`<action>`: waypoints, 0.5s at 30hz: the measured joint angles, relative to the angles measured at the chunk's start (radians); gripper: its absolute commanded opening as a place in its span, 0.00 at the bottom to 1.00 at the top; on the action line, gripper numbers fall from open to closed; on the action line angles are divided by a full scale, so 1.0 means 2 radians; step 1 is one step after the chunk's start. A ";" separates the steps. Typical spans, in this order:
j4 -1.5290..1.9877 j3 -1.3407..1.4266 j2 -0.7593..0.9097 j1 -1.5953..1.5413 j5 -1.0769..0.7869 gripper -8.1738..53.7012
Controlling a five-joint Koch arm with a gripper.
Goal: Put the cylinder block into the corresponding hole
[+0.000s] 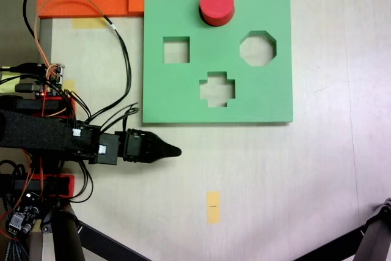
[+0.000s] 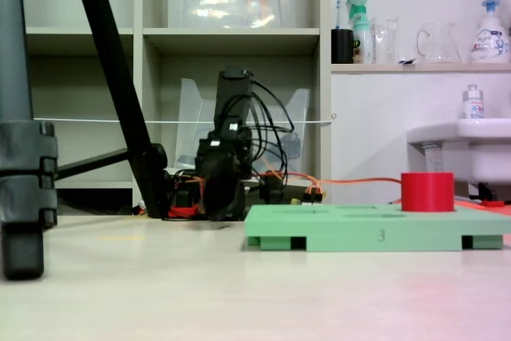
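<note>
— Where, and how oriented?
— Cylinder block [image 1: 217, 4] upright, axis vertical, flat top skyward, sunk in the round hole [image 1: 212, 20] near the green board's [image 1: 275, 90] far edge.
— And the arm?
— Gripper [image 1: 174, 150] off the board, on the table [image 1: 275, 181] side, pinched together, grasping nothing.

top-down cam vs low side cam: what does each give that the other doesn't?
Top-down fixed view alone: the cutout shapes in the green board, namely square, octagon and cross, plus the yellow tape mark on the table.

Low side fixed view alone: heights. The cylinder block stands proud of the board's top face; shelving and bottles sit behind.

Both: the cylinder block on the board and the arm off the board; the gripper holds nothing.
</note>
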 measured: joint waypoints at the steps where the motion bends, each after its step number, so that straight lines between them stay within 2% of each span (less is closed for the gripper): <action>1: 0.009 0.000 0.000 -0.008 0.004 0.70; 6: 0.047 0.000 0.000 -0.031 0.012 0.71; 8: 0.050 0.000 0.000 -0.029 0.013 0.67; 15: 0.050 0.002 0.000 -0.018 0.034 0.68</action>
